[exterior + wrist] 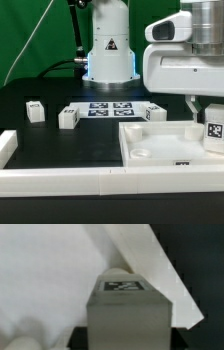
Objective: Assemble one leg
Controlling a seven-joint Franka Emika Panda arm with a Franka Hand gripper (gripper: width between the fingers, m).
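My gripper is at the exterior view's right, shut on the leg, a small white post with a black-and-white tag. It holds the leg upright over the right corner of the large white panel. In the wrist view the leg fills the middle, tag end away from the camera, above the panel and close to its edge. I cannot tell whether the leg touches the panel. The fingertips are mostly hidden by the leg.
Three more white legs stand on the black table: one at the left, one beside it, one behind the panel. The marker board lies before the robot base. A white rail runs along the front.
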